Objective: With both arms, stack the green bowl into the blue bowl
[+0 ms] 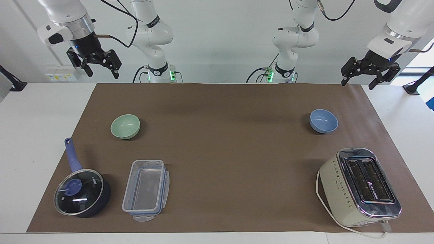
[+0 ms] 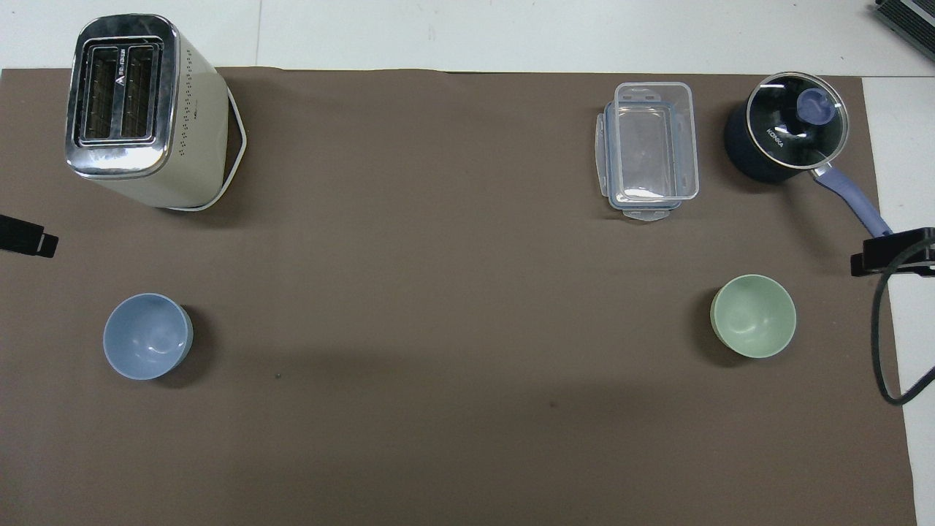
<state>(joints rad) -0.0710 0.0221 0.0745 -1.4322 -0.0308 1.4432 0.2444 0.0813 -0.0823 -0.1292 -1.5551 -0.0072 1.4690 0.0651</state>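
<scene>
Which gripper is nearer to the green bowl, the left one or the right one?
The right. The right gripper hangs open in the air at the green bowl's end of the table. The left gripper, also open, hangs at the other end, near the blue bowl.

A cream toaster sits lower right in the facing view; a lidded saucepan (dark blue) and clear container lower left.
</scene>
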